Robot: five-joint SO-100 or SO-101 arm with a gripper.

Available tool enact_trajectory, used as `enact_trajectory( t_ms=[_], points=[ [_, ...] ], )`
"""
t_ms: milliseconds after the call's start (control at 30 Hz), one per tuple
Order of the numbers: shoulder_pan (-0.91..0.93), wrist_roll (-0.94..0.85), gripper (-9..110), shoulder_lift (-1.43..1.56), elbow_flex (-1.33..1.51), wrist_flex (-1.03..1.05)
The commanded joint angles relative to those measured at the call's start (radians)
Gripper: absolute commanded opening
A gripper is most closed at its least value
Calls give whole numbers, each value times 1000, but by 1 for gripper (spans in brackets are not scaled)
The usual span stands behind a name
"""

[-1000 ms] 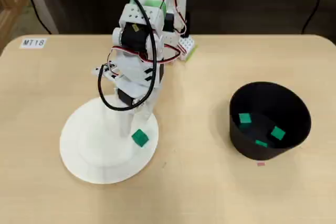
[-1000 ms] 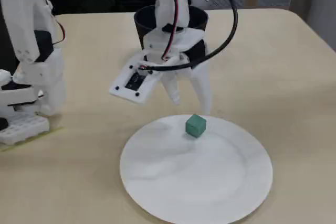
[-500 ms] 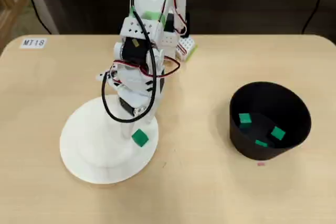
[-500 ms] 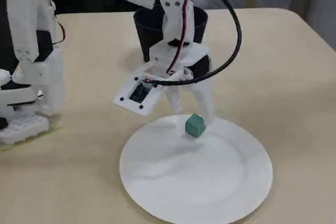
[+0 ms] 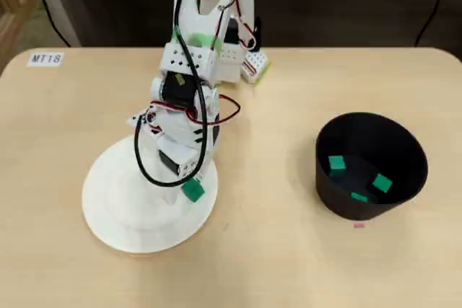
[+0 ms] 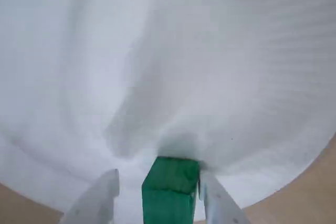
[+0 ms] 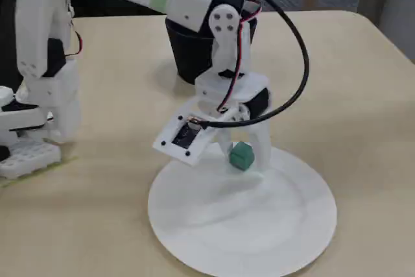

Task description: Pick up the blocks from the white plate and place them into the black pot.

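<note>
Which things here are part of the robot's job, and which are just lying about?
Part of the job: green block between the gripper fingers, white plate, black pot, three blocks inside it.

Lying about: "MT18" label, small pink mark.

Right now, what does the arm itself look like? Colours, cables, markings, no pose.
White printed links with black servo blocks showing at the joints. The arm carries green tape bands on its upper links and a small yellowish sticker on one servo. A thick black cable loops along it, with thin red wires near the wrist. The gripper has white fingers; a black camera module sits on a white plate beside it.
</note>
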Motion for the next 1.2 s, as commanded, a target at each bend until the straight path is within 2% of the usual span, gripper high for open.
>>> enact_trajectory(
  t_ms=[0,100,367,500,633,733,967,1167],
  points=[
    [9,0,13,-5,-61,-5],
    [17,11,-2,-35,-104,20],
    [18,-26,-2,8,-153,21],
    [-12,-187,-2,107,-221,-51],
    [-153,-451,-2,216,-264,-95],
    [-308,-558,-2,316,-213,-120],
    [-673,-522,-2,445,-176,-124],
    [-862,-502,-2,505,-77,-166]
  ],
)
